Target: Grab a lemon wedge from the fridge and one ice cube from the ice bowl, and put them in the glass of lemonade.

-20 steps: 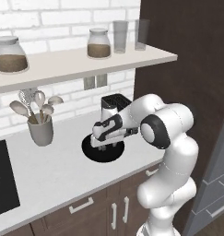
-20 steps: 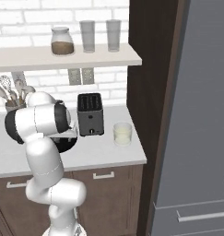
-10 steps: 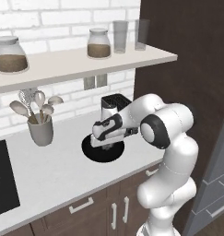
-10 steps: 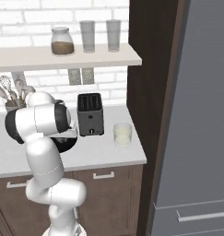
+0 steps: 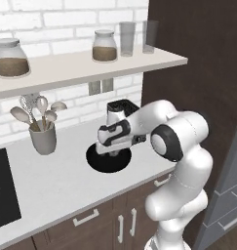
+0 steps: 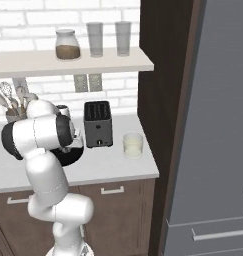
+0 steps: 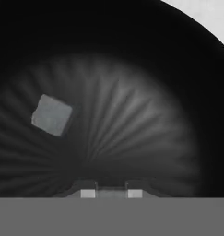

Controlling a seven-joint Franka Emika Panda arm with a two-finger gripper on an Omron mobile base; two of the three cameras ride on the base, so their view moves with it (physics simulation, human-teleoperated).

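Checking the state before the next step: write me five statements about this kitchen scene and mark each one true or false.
1. The gripper is down in the ice bowl. True.
2. The glass of lemonade stands on the shelf beside the jar. False: it stands on the counter, to the right of the toaster.
3. In the hand view, a loose ice cube lies in the bowl, off to one side of the fingertips. True.
4. The fridge door is wide open. False: it is closed.
5. Two empty glasses stand on the shelf. True.
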